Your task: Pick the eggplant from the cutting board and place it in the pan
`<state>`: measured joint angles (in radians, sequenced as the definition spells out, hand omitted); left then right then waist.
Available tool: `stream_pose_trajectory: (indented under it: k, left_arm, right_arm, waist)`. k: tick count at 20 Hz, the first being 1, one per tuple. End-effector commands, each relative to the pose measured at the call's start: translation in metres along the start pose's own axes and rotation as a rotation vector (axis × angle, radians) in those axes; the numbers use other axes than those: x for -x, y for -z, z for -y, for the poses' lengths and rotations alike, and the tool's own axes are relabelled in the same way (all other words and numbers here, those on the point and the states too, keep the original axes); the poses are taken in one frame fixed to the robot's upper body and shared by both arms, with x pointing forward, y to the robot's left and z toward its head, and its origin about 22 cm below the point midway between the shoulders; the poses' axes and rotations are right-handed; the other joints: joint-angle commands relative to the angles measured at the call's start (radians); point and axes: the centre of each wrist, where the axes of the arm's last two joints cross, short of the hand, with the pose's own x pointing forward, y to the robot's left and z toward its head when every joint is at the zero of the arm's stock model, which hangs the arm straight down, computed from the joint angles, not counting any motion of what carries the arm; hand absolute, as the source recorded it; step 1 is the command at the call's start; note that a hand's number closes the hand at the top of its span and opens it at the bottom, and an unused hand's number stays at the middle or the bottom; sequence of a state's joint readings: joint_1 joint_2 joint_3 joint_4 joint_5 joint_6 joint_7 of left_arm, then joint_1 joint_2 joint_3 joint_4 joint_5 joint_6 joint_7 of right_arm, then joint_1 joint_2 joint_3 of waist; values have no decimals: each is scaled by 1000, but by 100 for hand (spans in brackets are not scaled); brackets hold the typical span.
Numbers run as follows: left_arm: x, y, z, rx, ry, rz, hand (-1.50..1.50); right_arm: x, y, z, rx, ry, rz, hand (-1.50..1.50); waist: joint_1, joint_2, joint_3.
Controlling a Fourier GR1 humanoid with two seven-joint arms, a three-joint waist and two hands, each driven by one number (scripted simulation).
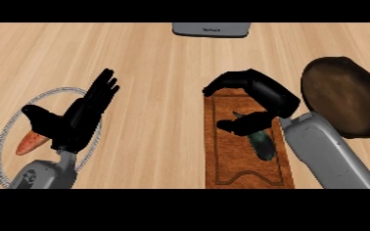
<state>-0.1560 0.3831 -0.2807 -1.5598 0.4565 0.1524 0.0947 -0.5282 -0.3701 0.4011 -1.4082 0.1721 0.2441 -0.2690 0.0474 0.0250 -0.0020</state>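
orange carrot [29,143] on a wire-rimmed plate [51,94], grey appliance [212,29] at far edge

This is a kitchen. The surface [166,78] is pale wood with a running grain, like a countertop. On it lies a brown wooden cutting board [231,171] with a groove cut along its border, and a dark green eggplant [262,144] rests on that board. At the right edge sits a dark brown round pan [339,93]. At the left there is a plate [51,94] with a light patterned rim, holding a carrot [30,143], orange with a pale tip. At the far edge a grey appliance [212,29] with small lettering shows in part; what it is cannot be told.
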Motion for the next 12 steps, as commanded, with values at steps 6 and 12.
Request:
stream_pose_trajectory:
  k: [6, 12]
  left_arm:
    - [19, -1, 31, 53, -58, -113, 0]
    - [27, -4, 29, 67, -53, -117, 0]
  right_arm:
    - [20, 13, -1, -472, -250, -9, -150]
    - [-18, 49, -12, -783, -782, -180, -150]
  waist:
    - [-23, -22, 1]
    - [-15, -35, -4]
